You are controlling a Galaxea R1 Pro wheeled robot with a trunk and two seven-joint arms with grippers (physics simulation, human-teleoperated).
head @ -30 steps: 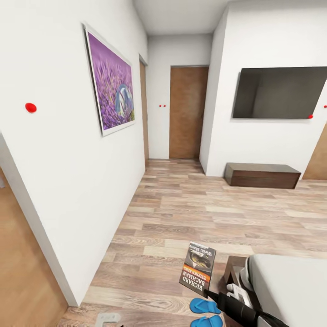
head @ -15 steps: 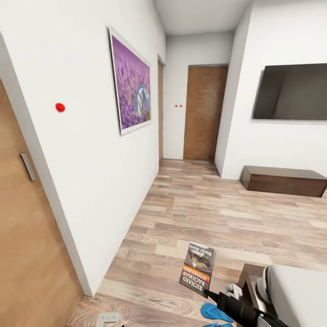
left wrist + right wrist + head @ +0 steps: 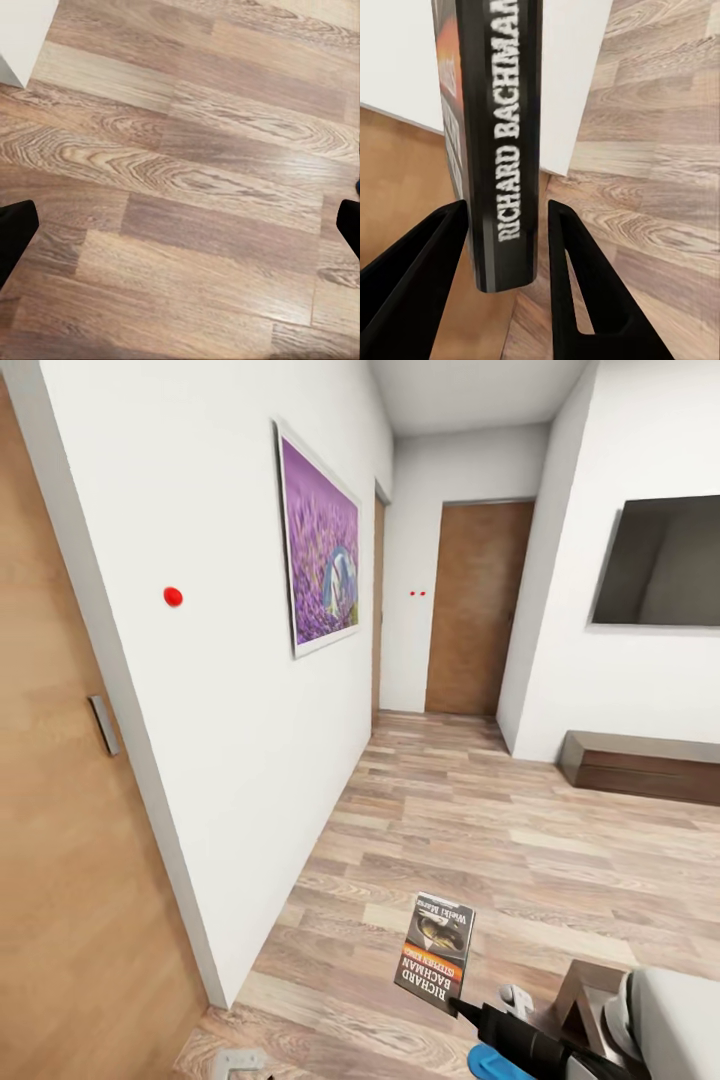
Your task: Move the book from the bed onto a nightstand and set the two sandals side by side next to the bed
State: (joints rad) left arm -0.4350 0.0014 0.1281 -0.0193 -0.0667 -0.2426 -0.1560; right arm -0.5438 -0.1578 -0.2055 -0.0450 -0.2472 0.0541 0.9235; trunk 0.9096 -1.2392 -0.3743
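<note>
Right now I hold the Richard Bachman paperback up in the air with my right gripper. In the right wrist view the book's spine stands between the two black fingers. The fingers are closed on the book's bottom end, and I think the grip is small. The book is tall above the fingers, so it could tip or slip out if I swing the arm fast or roll with a bump.

My left gripper hangs over the bare wood floor. Its two black fingertips sit far apart at the edges of the left wrist view, so it is open and holds nothing.

Just past the book, low down, I see a bit of one blue sandal. It is close to my arm, and I could roll over it or knock it away. Beside it is the dark corner of the bed frame and the white mattress. I could bump that corner too.

I cannot see a nightstand from here. So I must turn to find one, and turning near the white wall could hit the book on it. Farther off are the purple flower picture, a brown door, the dark TV and a low bench.
</note>
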